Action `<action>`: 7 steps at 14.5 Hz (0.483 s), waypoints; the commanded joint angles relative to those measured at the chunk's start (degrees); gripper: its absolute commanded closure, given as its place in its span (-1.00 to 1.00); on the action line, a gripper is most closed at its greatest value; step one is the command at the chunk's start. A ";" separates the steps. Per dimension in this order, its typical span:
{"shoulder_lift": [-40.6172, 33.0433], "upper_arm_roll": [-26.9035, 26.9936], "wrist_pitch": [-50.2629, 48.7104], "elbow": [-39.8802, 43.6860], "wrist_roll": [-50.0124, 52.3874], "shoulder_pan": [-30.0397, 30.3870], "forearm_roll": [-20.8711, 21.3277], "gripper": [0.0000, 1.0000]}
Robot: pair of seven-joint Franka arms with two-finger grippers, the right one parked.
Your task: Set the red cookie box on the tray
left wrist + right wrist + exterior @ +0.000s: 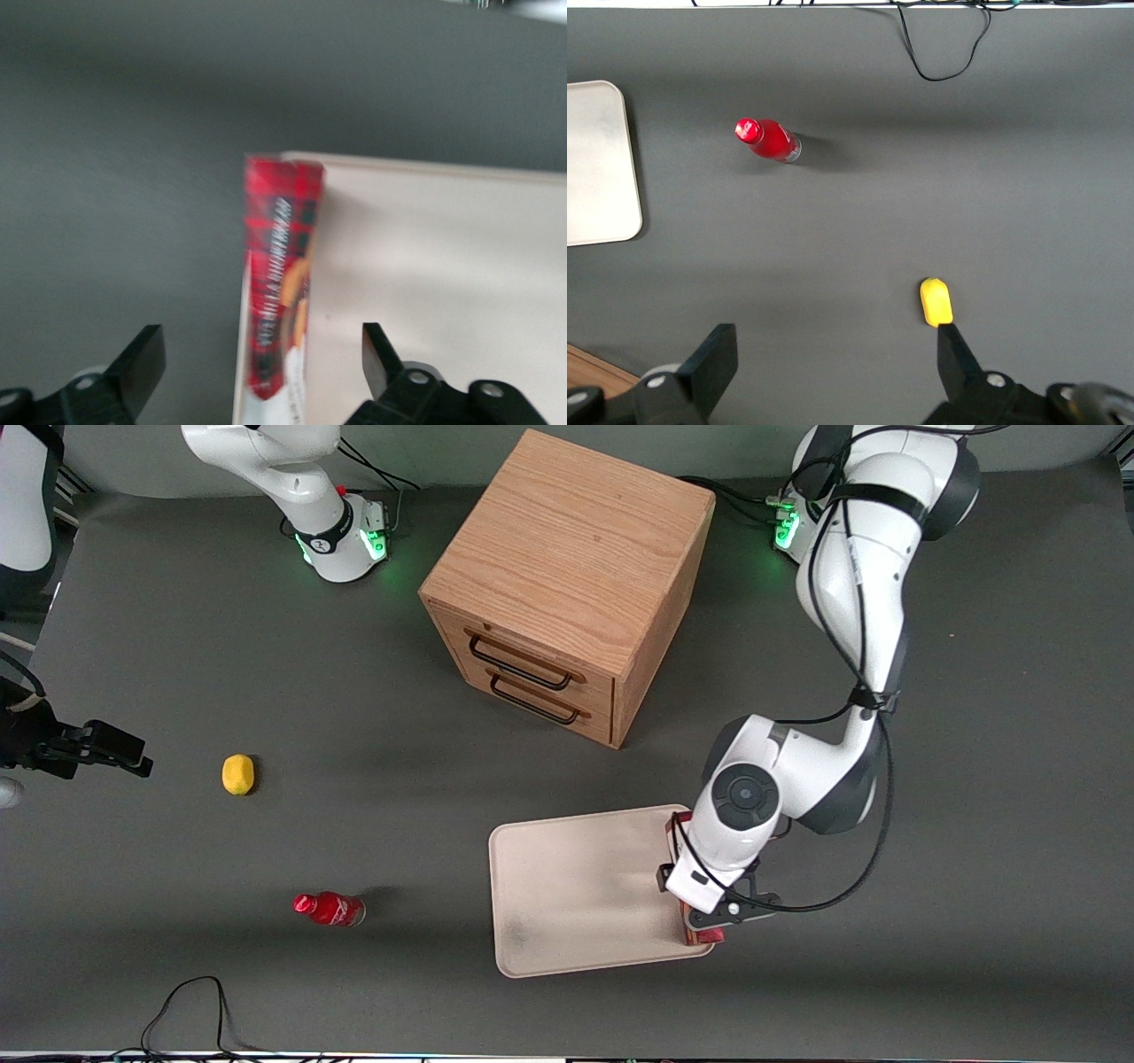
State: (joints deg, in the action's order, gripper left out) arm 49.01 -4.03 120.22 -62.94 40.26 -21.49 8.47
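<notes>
Tabletop (177,646) dark grey, seen from the front. Wooden cabinet (567,576) with two drawers stands farther from the camera than the tray (576,886). Tray is pale cream, rounded corners, faint grey smudge near the corner closest to the camera. Working arm reaches down over the tray's edge at its own end of the tabletop; its wrist covers most of the red cookie box (704,934). Only a dark-red end shows below the wrist and a thin red strip above it, along the tray's short edge. Pincer (718,908) sits directly above the box; finger spacing not readable from here. Toward the parked arm's end lie a yellow lemon-like object (237,774) and a small red bottle (330,909), well apart from each other and from the tray; the bottle is nearer the camera.

Left wrist view: box (279,301) lies lengthwise along the tray (443,292) rim, red tartan pattern, white end toward the camera. It appears to rest on the tray's edge, though whether it overhangs I cannot tell. Pincer (264,363) fingers (142,359) stand wide apart, one on each side of the box, not touching it.

Right wrist view: bottle (769,141) lying on its side, yellow object (936,302), tray (598,164) corner and a black cable (943,44) on the tabletop.
</notes>
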 commanded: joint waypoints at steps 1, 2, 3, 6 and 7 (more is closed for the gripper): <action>-13.56 -0.98 -6.11 -10.60 -3.59 4.08 -2.82 -1.00; -17.07 -0.98 -10.06 -12.19 -5.52 5.14 -3.01 -1.00; -20.41 -0.98 -13.66 -13.51 -7.37 6.89 -3.10 -1.00; -28.85 -1.07 -24.82 -15.45 -15.80 11.37 -3.98 -1.00; -32.28 -1.07 -27.39 -16.93 -18.26 13.47 -3.98 -1.00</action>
State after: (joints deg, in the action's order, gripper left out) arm 24.95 -4.33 96.16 -73.03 26.98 -11.53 5.46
